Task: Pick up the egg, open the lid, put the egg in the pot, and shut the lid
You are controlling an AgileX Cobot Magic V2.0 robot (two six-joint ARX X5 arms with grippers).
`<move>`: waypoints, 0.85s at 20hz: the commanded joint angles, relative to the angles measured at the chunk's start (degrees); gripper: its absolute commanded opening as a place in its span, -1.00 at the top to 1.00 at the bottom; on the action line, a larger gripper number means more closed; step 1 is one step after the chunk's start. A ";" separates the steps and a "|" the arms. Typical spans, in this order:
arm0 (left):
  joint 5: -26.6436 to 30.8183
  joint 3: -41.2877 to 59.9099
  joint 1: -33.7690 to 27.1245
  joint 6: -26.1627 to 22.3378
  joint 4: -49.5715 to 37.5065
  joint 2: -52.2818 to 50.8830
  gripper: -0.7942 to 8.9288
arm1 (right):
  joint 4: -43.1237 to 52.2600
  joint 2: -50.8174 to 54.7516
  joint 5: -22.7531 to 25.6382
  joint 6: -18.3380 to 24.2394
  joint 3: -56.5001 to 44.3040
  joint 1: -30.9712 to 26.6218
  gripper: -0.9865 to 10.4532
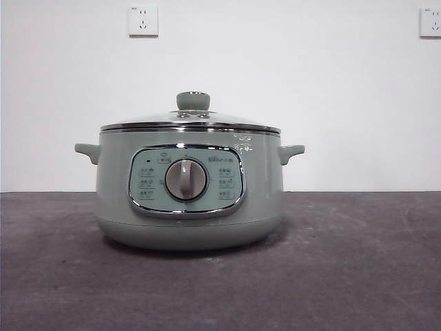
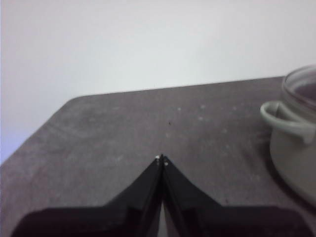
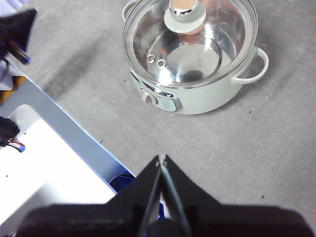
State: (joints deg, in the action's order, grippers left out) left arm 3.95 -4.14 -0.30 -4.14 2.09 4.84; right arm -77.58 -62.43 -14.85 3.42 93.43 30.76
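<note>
Step in hand: you were, by judgement, at the close of the task; the lid [image 1: 191,121] already sat on the pot [image 1: 189,186] and only withdrawal and verification appeared to remain.

Egg location: the egg [image 3: 193,28] lay inside the pot, seen through the glass in the right wrist view as a reddish-brown patch just behind the knob [image 3: 184,12], toward 12 o'clock of the pot floor. It was partly hidden by the knob.

Lid seating: in the front view the chrome rim ran level across the pot mouth with no visible gap or tilt. You should have confirmed this from both sides, since the far rim was not shown.

Left gripper [image 2: 161,159]: fingers pressed together, holding nothing, hanging above bare bench [image 2: 123,128] with the pot handle [image 2: 284,121] well off at about 3 o'clock.

Right gripper [image 3: 161,159]: fingers closed tip to tip, empty, held high above the bench with the pot toward 12 o'clock.

Clearance: neither gripper touched the pot or lid; neither arm showed in the front view.

Good practice: you were advised to retract along a path away from the knob, since a brush against it could unseat the lid.

Risk: the egg, being round and loose on the metal floor, could have rolled if the pot had been nudged.
</note>
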 commanded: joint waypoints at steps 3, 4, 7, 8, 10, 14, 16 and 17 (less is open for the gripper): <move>0.55 3.50 -0.20 3.15 2.27 -4.63 0.84 | -0.90 0.20 0.02 -0.37 -0.09 0.04 0.83; 0.59 3.65 -0.20 4.09 4.17 -4.72 0.84 | -0.90 0.20 0.02 -0.37 -0.09 0.04 0.83; 0.48 3.91 -0.20 6.14 8.55 -4.72 0.84 | -0.90 0.20 0.02 -0.37 -0.09 0.04 0.83; 0.28 3.91 -0.17 6.14 8.37 -4.72 0.84 | -0.90 0.20 0.02 -0.37 -0.09 0.04 0.83; 0.13 3.91 -0.15 7.28 8.31 -4.72 0.84 | -0.90 0.20 0.04 -0.37 -0.09 0.04 0.83; 0.33 3.89 -0.15 7.28 8.28 -4.72 0.84 | -0.90 0.20 0.02 -0.37 -0.09 0.04 0.83; 0.33 3.89 -0.15 7.28 8.28 -4.72 0.84 | -0.90 0.20 0.04 -0.37 -0.09 0.04 0.83; 0.33 3.89 -0.15 7.28 8.28 -4.72 0.84 | -0.90 0.20 0.04 -0.37 -0.09 0.04 0.83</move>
State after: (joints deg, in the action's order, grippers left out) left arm 4.16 -1.04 -0.32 2.66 10.48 0.27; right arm -77.58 -62.37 -14.85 3.42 93.43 30.76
